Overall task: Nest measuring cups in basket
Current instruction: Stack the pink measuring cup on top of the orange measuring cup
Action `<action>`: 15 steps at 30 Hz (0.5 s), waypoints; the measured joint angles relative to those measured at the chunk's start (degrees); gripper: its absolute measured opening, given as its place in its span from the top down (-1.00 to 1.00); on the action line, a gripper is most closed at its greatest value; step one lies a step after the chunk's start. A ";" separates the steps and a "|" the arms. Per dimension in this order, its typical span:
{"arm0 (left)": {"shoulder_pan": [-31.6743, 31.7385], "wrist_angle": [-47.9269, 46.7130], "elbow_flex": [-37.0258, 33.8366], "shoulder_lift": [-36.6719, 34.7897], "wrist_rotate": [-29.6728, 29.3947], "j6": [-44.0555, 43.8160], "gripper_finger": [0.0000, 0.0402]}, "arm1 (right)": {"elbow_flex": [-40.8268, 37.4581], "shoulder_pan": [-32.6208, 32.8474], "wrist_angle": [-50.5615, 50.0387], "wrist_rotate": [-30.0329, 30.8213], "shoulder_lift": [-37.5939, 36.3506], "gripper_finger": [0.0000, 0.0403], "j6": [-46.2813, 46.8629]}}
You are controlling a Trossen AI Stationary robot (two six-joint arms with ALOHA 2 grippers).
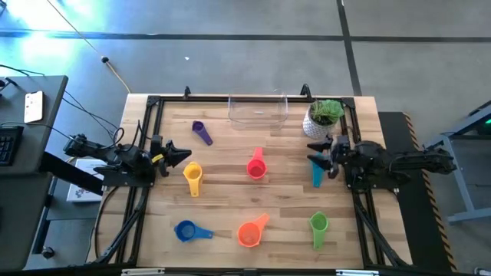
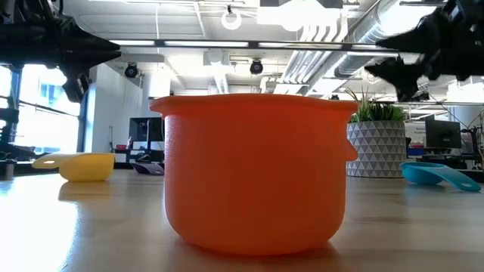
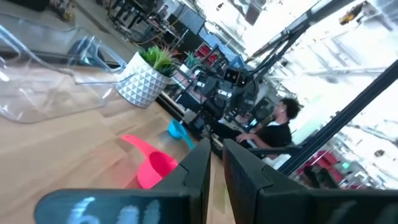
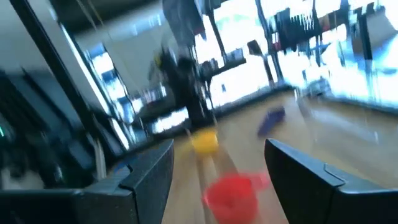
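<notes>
Seven measuring cups lie apart on the wooden table: purple (image 1: 201,132), yellow (image 1: 192,178), red (image 1: 256,165), blue (image 1: 187,230), orange (image 1: 251,231), green (image 1: 319,227) and teal (image 1: 317,175). The clear basket (image 1: 258,110) stands at the far edge with nothing in it. My left gripper (image 1: 182,156) hovers shut at the table's left side, just above and beside the yellow cup, pointing right. My right gripper (image 1: 311,152) hovers open at the right side, over the teal cup's far end, pointing left toward the red cup (image 4: 231,191). Neither gripper holds anything.
A white pot with a green plant (image 1: 324,119) stands right of the basket, close to my right gripper. Black frame rails (image 1: 146,138) run along the table's left and right sides. In the low view the orange cup (image 2: 257,174) fills the foreground.
</notes>
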 joint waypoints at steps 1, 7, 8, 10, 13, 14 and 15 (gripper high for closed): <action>0.00 0.00 0.00 0.00 0.00 -0.01 0.83 | 0.00 0.00 2.72 0.81 0.00 -0.20 0.03; 0.00 -0.02 0.00 0.00 0.00 -0.03 0.83 | 1.09 0.00 16.39 7.40 0.00 -0.20 -0.45; 0.00 -0.02 0.00 0.00 -0.05 0.00 0.83 | 1.70 0.00 17.73 8.84 0.00 -0.20 -0.46; 0.02 -0.02 0.00 0.00 -0.61 0.65 0.83 | 3.17 0.00 19.71 11.38 0.00 -0.20 -0.58; 0.02 -0.02 0.00 0.00 -1.31 2.32 0.83 | 5.74 0.00 21.29 14.80 0.00 -0.20 -2.78; 0.01 0.00 0.00 0.00 -1.51 2.80 0.83 | 6.70 -0.02 21.57 15.51 0.00 -0.20 -3.93; 0.01 0.08 0.00 0.00 -1.78 2.86 0.83 | 7.78 0.00 21.59 16.32 0.00 -0.20 -4.98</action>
